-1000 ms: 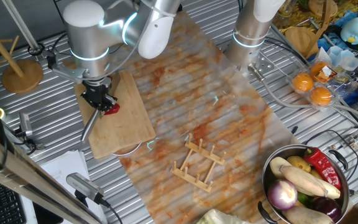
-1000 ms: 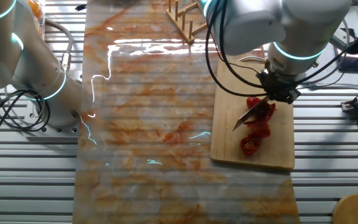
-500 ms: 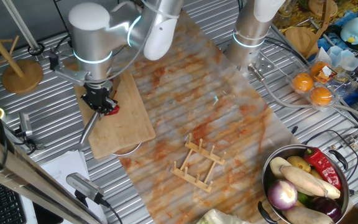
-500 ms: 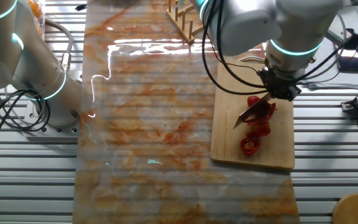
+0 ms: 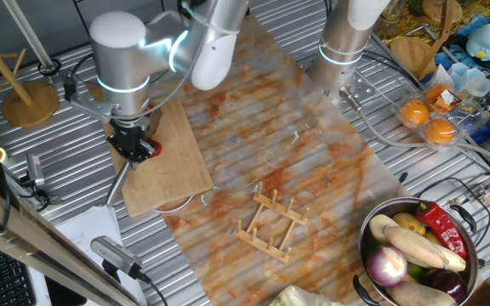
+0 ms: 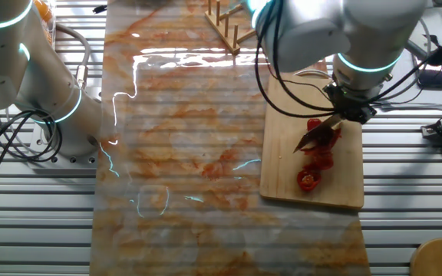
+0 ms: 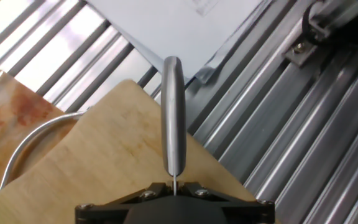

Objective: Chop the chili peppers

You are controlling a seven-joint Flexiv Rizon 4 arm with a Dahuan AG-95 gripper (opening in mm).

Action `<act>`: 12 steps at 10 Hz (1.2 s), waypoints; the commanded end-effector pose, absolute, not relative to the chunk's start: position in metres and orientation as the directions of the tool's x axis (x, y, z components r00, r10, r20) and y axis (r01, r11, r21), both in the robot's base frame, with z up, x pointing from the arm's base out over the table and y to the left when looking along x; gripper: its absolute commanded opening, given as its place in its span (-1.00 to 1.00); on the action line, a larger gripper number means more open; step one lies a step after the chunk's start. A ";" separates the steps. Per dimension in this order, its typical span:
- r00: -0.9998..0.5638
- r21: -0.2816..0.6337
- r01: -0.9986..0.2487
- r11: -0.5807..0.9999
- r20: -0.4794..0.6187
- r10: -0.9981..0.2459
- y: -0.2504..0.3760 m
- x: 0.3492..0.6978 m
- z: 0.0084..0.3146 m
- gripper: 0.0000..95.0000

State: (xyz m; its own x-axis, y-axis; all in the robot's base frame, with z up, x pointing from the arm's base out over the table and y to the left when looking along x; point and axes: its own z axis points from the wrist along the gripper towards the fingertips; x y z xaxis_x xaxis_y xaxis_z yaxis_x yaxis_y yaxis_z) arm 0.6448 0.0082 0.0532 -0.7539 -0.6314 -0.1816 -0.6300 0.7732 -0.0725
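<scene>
Chili peppers (image 6: 313,157), glossy bright-red, lie in several cut chunks on the pale bamboo cutting board (image 6: 344,180). The black two-finger gripper (image 6: 351,106) is clamped on a steel-handled kitchen knife (image 6: 316,135), blade angled onto the uppermost pieces. Judgement: chopping is well advanced; the larger pieces under the blade remain to be cut.
</scene>
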 end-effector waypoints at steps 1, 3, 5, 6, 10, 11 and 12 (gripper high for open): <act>-0.745 -0.075 -0.636 0.768 -0.197 -0.637 0.005 0.639 0.044 -1.00; -0.732 -0.076 -0.639 0.766 -0.247 -0.635 0.001 0.633 0.046 -1.00; -0.722 -0.081 -0.627 0.775 -0.315 -0.616 0.000 0.632 0.055 -1.00; -0.717 -0.085 -0.625 0.776 -0.333 -0.613 0.000 0.632 0.055 -1.00; -0.701 -0.110 -0.621 0.776 -0.366 -0.612 -0.004 0.628 0.046 -1.00; -0.700 -0.104 -0.619 0.779 -0.377 -0.607 -0.003 0.630 0.047 -1.00; -0.699 -0.102 -0.619 0.779 -0.380 -0.606 -0.002 0.632 0.046 -1.00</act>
